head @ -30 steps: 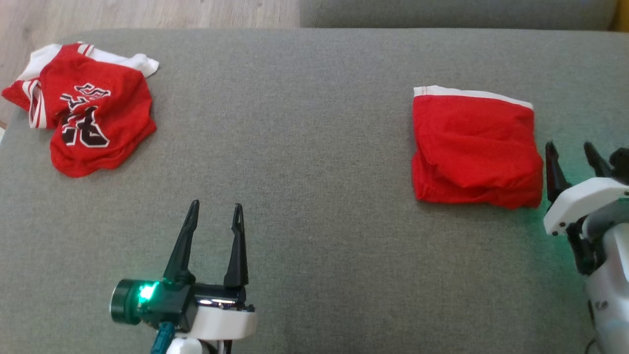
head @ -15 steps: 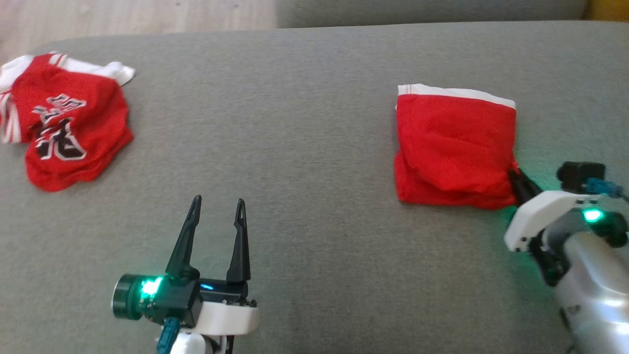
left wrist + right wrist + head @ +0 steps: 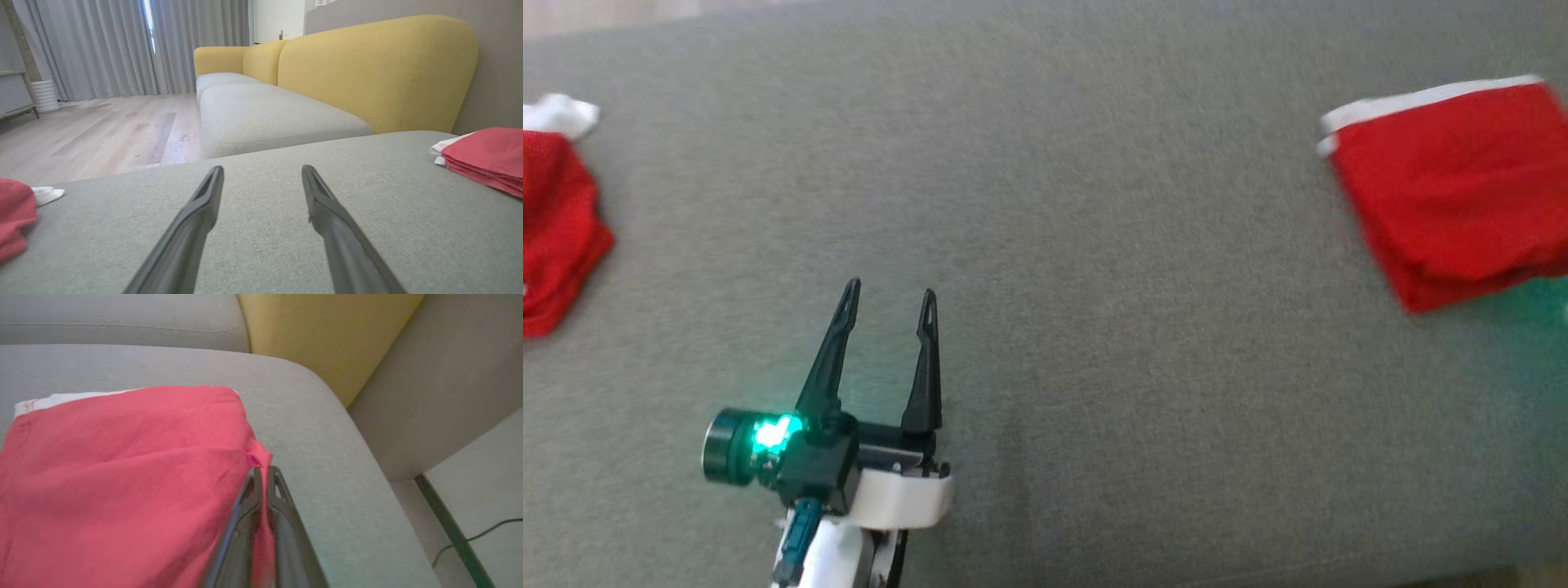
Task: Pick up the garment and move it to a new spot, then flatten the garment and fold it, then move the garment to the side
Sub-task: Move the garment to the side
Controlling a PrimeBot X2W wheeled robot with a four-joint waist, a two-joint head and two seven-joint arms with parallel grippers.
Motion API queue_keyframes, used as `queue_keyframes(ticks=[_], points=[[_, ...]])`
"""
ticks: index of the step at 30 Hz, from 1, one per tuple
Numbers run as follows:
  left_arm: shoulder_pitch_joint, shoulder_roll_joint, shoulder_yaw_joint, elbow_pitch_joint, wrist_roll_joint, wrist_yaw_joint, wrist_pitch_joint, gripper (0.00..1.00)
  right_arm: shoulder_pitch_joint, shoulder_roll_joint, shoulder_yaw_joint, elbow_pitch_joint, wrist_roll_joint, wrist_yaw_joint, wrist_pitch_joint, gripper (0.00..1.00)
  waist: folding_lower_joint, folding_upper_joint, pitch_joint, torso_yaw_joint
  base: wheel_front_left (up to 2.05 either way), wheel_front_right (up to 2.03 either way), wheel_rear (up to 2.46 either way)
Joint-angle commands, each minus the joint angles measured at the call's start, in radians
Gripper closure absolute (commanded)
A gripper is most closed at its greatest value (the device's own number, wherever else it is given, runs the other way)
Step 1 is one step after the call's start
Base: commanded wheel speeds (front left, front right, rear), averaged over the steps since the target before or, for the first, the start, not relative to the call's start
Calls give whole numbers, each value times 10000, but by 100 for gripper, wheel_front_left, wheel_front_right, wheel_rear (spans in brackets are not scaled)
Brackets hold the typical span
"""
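Landmark: a wide grey cushion with a flat woven top carried everything, and every place below is given against it.

Task garment: a folded red garment with a white band along its far edge lay at the cushion's right end, cut off by the head view's right border. From my left wrist it showed as a low stack of red layers on the cushion.

My right gripper: seen from its own wrist, my right gripper had its two dark fingers pressed almost together. They pinched a fold at the garment's side edge, near the cushion's rounded right end. Red cloth showed between the fingers.

My left gripper: my left gripper was over the cushion's near middle, its fingers spread wide and holding nothing. Bare grey weave showed between them in the left wrist view. I could not tell whether the tips touched the cushion.

Green light: a green light glowed on my left wrist, toward the cushion's near edge.

Other garment: a crumpled red garment with a white scrap beside it lay at the cushion's left end.

Beyond the cushion: a yellow sofa back rose past the far right side. A wooden floor and grey curtains lay past the far left.
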Motion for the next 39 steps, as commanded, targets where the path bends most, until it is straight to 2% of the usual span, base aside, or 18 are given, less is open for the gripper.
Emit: queue_keyframes(ticks=[1, 7, 8, 9, 14, 20, 25, 29, 32, 36, 39], points=[[-297, 46, 292, -358, 112, -16, -51, 0, -164, -394, 13, -183, 88, 65, -148, 100, -1, 0, 356, -279, 0, 0, 0], [-684, 176, 306, -499, 276, -109, -51, 0, -618, -926, -690, 103, -400, 65, -606, 100, -1, 0, 951, -474, 0, 0, 0], [-725, 188, 303, -493, 286, -116, -51, 0, -662, -943, -834, 203, -585, 65, -736, 54, -1, 0, 979, -480, 0, 0, 0], [-760, 193, 299, -482, 292, -121, -51, 0, -708, -940, -1017, 315, -777, 65, -890, 0, -1, 0, 997, -479, 0, 0, 0], [-737, 179, 268, -346, 231, -109, -51, 0, -778, -560, -1972, 615, -1830, 65, -1593, 0, -1, 0, 652, -422, 0, 0, 0], [-276, 90, 410, -157, -192, 17, -51, 0, 148, 999, -2273, -428, -2436, 65, -1875, 0, -1, 0, -375, -310, 0, 0, 0], [251, 24, 475, 172, -533, 116, -51, 0, 1657, 2578, -1531, -1731, -2301, 65, -1920, 0, -1, 0, -1458, -169, 0, 0, 0], [646, -3, 481, 495, -799, 242, -51, 0, 3179, 3565, -609, -2610, -2049, 65, -1942, 0, -1, 0, -2397, 126, 0, 0, 0], [1079, -11, 516, 545, -1172, 358, -51, 0, 4319, 4211, -89, -3708, -1745, 65, -1947, 0, -1, 0, -3038, 269, 0, 0, 0], [1348, -13, 577, 289, -1235, 371, -51, 0, 5170, 4422, 48, -5043, -1737, 65, -1948, 0, -1, 0, -3352, 389, 0, 0, 0], [1586, -14, 703, -87, -1117, 308, -51, 0, 5800, 4608, -379, -6236, -2104, 65, -1949, 0, -1, 0, -3585, 442, 0, 0, 0]])
